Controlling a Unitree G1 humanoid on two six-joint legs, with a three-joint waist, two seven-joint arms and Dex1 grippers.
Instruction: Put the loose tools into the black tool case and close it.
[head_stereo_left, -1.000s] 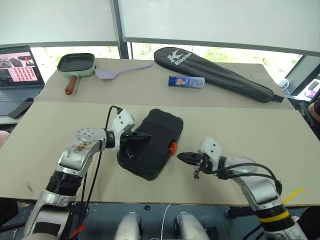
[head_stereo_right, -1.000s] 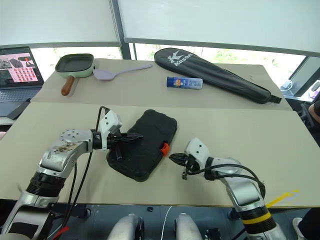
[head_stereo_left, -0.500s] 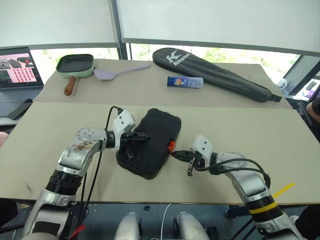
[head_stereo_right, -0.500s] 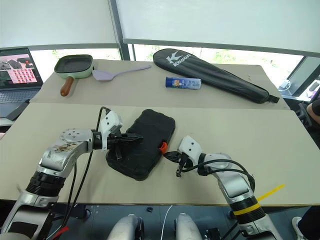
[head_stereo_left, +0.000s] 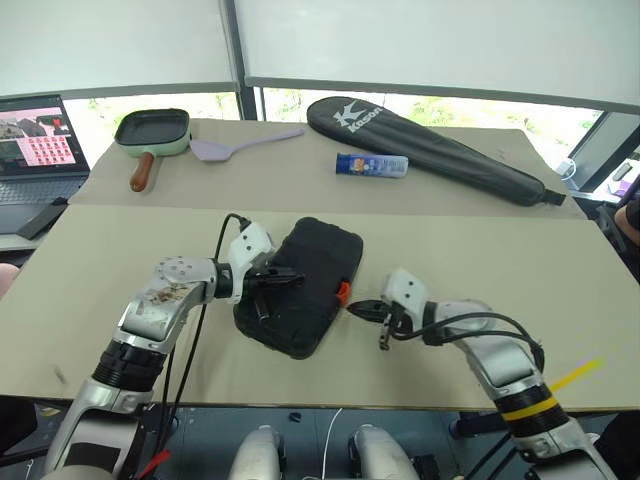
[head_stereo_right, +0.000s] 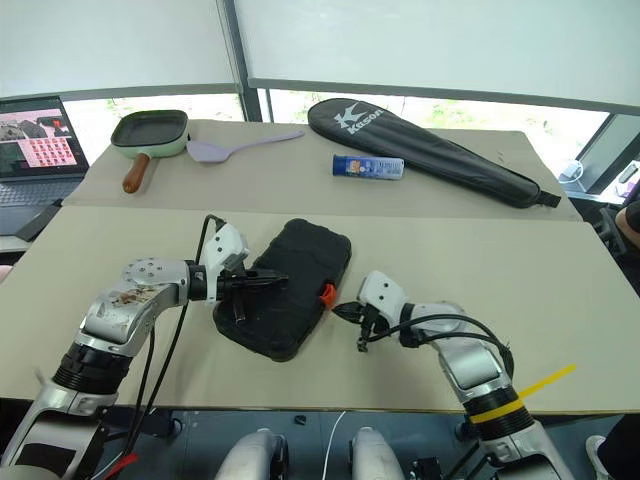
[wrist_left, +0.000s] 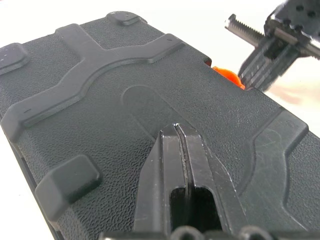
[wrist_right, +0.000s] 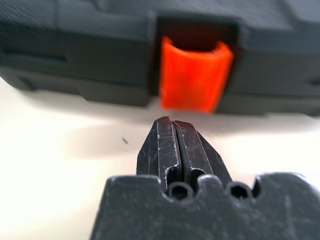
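The left pincer (head_stereo_left: 285, 281) is pressed together, and its tips are lying on the lid of the black case (head_stereo_left: 305, 285). The case is sitting closed in the middle of the surface (head_stereo_left: 450, 255). The right pincer (head_stereo_left: 360, 309) is pressed together too, pointing at the orange latch (wrist_right: 195, 74), close beside it.

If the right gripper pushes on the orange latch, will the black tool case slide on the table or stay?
The black tool case lies flat and closed, so tipping seems unlikely. It looks like stiff moulded plastic and should not bend. The left gripper rests shut on its lid, probably checking any slide when the right gripper presses the orange latch.
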